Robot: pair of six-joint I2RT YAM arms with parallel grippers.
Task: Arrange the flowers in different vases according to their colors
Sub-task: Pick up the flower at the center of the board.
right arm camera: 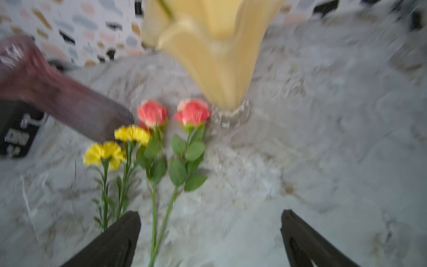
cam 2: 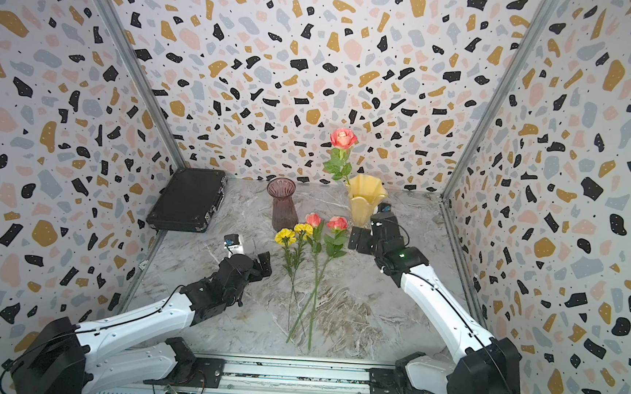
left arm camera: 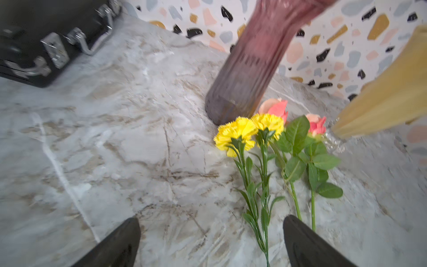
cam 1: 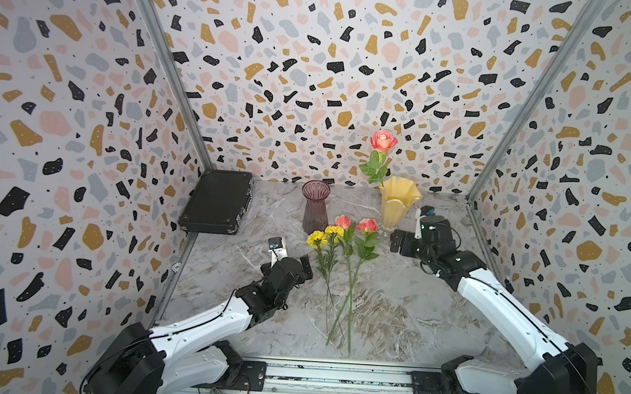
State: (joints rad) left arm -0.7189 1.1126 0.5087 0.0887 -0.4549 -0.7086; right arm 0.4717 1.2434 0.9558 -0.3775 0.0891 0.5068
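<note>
Nearest the front edge of the surface [cam 1: 412,318], the long stems of the two lying roses [cam 1: 367,225] cross each other, and a thin carnation stem runs just beside them. Lifting one stem low down could, I judge, drag its neighbour along or flip it across the others.

A little farther in, the left jaws stand open and empty, just beside the two yellow carnations [cam 1: 317,238]. Their stems lie close together, so a grip there may catch both, or pinch leaves instead of stem.

The right jaws are spread wide and hold nothing. They are raised well above the table beside the yellow vase [cam 1: 399,205], near the lying roses' heads. A sideways swing from here could knock and tip the vase, along with the third rose [cam 1: 383,140], which stands in it leaning on the rim.

The purple vase [cam 1: 315,209] is empty, with blooms lying at its base. Its neck is slim, so a long, slanted stem may miss the mouth or lever the vase over. The black case [cam 1: 216,202] at the back lies well apart.
</note>
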